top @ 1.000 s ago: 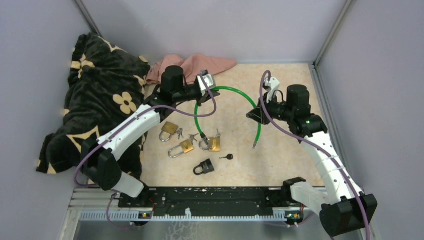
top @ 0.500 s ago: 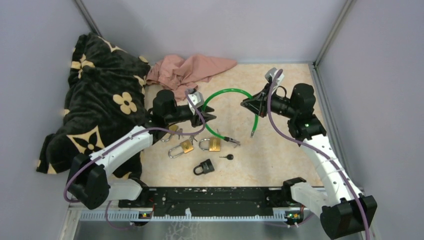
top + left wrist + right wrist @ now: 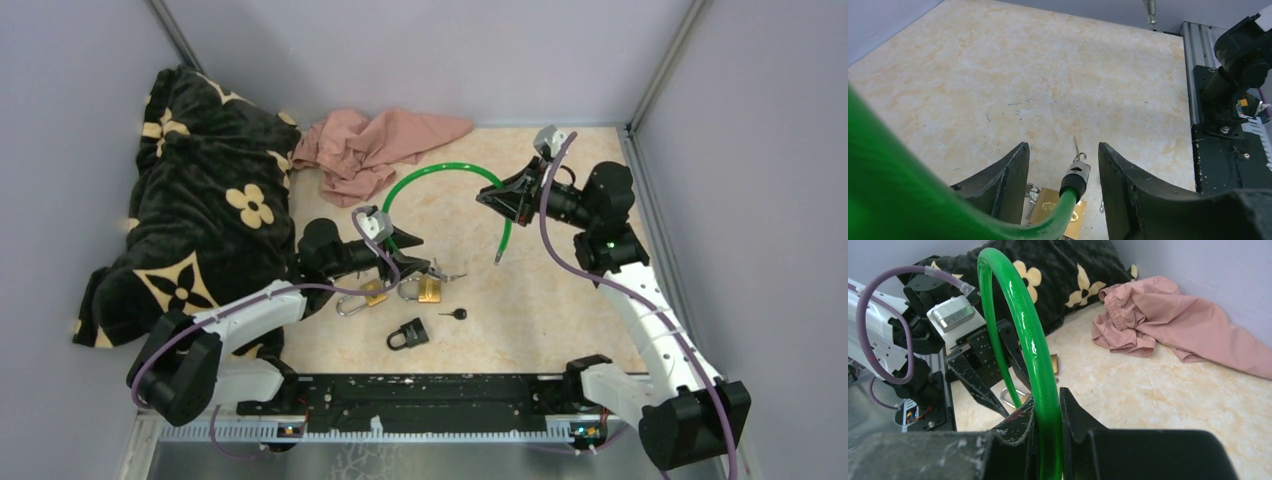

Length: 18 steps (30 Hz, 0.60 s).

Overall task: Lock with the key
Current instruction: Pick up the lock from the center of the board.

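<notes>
A green cable lock (image 3: 440, 172) arcs between both grippers. My right gripper (image 3: 497, 200) is shut on the cable (image 3: 1013, 305) and holds it above the table; in the right wrist view the fingers (image 3: 1048, 392) pinch it. My left gripper (image 3: 415, 262) is open and low over the table. The cable's lock head (image 3: 1075, 179), with small keys hanging from it, lies between the spread fingers (image 3: 1063, 147) without being gripped. A brass padlock (image 3: 1048, 210) lies just under it. The cable's free pin end (image 3: 497, 260) hangs well above the table.
Two brass padlocks (image 3: 372, 292) (image 3: 428, 290), a black padlock (image 3: 408, 334) and a black-headed key (image 3: 458, 313) lie near the front. A pink cloth (image 3: 375, 140) lies at the back, a black flowered blanket (image 3: 190, 190) on the left. Grey walls enclose the table.
My left arm has come toward the near side and down to the brass padlocks, the cable's lock head moving with it. My right gripper has shifted back and up with the cable.
</notes>
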Each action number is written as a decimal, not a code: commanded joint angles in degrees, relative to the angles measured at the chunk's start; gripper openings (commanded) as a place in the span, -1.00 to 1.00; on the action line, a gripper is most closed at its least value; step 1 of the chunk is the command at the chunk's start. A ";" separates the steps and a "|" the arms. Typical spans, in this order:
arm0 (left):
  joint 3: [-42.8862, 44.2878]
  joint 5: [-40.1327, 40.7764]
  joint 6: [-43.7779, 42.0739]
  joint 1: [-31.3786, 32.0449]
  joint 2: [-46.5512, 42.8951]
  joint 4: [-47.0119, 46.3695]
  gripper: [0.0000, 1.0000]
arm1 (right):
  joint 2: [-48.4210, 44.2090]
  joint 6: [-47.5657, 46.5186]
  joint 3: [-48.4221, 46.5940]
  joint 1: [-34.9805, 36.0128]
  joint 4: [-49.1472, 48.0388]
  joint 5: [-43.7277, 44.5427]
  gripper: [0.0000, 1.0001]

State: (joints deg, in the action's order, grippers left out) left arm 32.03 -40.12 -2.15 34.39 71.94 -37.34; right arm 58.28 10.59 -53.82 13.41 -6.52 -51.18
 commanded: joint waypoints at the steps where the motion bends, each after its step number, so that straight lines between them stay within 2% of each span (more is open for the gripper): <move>1: -3.42 -2.40 4.65 0.40 -1.63 -8.87 0.21 | -0.22 2.33 -5.51 0.23 -7.41 -0.68 -1.00; 4: -4.78 -1.57 6.75 0.43 -1.79 -11.97 0.27 | 0.46 2.56 -6.38 0.21 -7.41 -0.92 -1.00; 7: -4.95 -1.70 7.49 0.48 -1.89 -11.73 0.21 | 0.92 2.80 -7.16 0.29 -7.19 -1.04 -1.00; 9: -5.11 -2.57 8.31 0.44 -1.82 -12.00 -0.01 | 1.13 2.80 -7.75 0.30 -7.04 -1.09 -1.00; 11: -5.14 -2.37 10.10 0.43 -1.97 -13.84 -0.59 | 1.37 2.21 -8.40 0.63 -6.10 -0.55 -1.00; 13: -4.78 -1.48 12.06 0.44 -2.34 -15.78 -1.00 | 1.77 0.22 -9.52 1.78 -3.18 1.21 -1.00; 16: -3.75 1.40 16.56 0.43 -2.88 -20.11 -1.00 | 2.24 -0.94 -10.79 6.64 -2.02 7.71 -1.00; 18: -3.31 5.10 20.40 0.42 -3.13 -26.39 -1.00 | 2.52 0.47 -11.01 10.88 -5.71 13.08 -1.00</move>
State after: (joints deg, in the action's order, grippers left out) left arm 27.33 -40.10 10.00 34.65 70.50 -51.66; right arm 61.17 10.92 -60.25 17.87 -5.80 -46.54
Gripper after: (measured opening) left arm 0.213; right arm 0.125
